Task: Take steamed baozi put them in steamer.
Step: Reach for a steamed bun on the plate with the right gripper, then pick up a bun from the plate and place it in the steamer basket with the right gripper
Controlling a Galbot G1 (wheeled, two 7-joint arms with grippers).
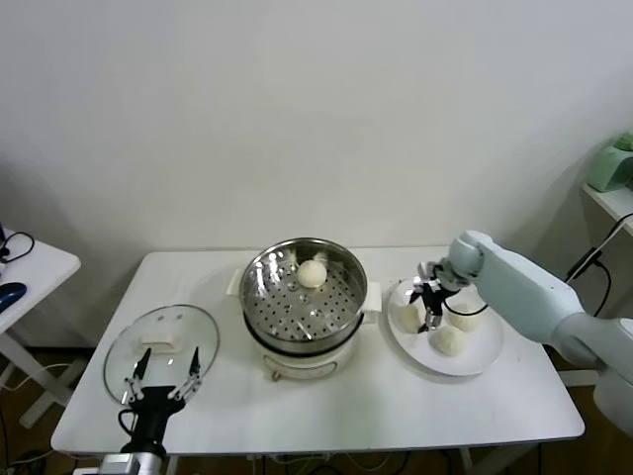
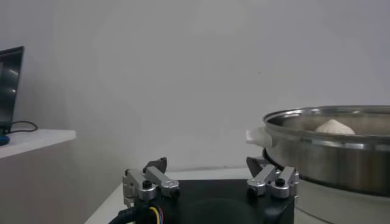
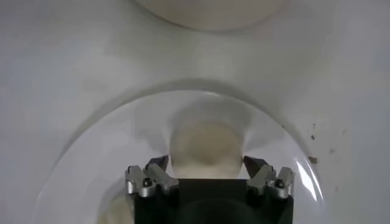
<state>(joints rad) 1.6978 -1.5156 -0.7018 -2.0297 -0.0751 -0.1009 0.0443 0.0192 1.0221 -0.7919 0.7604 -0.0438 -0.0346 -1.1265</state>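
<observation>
The steamer (image 1: 259, 297) stands mid-table, a shiny perforated basket on a white pot base, with one baozi (image 1: 313, 273) lying at its far side. Three more baozi lie on a white plate (image 1: 477, 362) to its right: one on the left (image 1: 406, 318), one in front (image 1: 449, 340), one at the back (image 1: 466, 317). My right gripper (image 1: 428, 315) reaches down to the left one. In the right wrist view that baozi (image 3: 204, 143) sits between my right gripper's (image 3: 206, 163) wide-apart fingers, still resting on the plate (image 3: 91, 140). My left gripper (image 1: 163, 374) waits open near the front left.
A round glass lid (image 1: 158, 341) with a white knob lies flat on the table's left, just beyond my left gripper (image 2: 207, 167). The left wrist view shows the steamer rim (image 2: 329, 152) and the baozi (image 2: 334, 127) inside it. A side table (image 1: 25, 272) stands at the far left.
</observation>
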